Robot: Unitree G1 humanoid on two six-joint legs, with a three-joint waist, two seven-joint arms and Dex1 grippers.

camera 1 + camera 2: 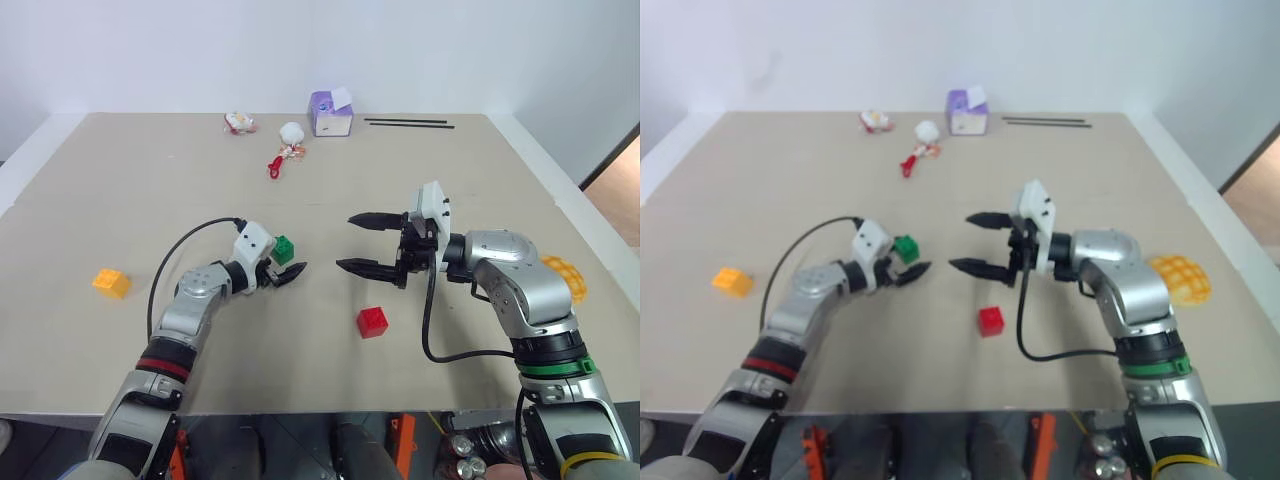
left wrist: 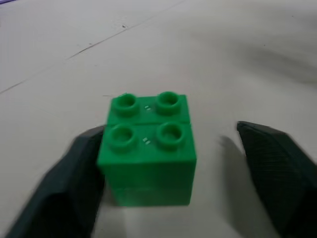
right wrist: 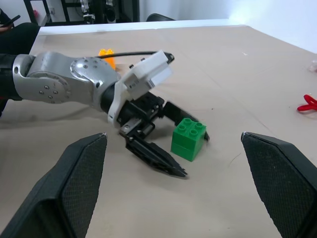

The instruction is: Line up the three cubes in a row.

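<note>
Green cube (image 1: 284, 249) sits on bench (image 1: 450, 180) between fingers of left gripper (image 1: 285, 268), jaws apart, one finger touching it. Red cube (image 1: 372, 321) near, yellow-orange cube (image 1: 111, 282) well apart. Right gripper (image 1: 361, 243) spread wide, empty.

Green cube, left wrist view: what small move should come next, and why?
Probably finish closing the left pincer on the green cube. The cube sits on the table between its fingers, one finger touching a side and the other apart from it, so it isn't gripped yet. The red cube and orange cube lie far apart.
</note>
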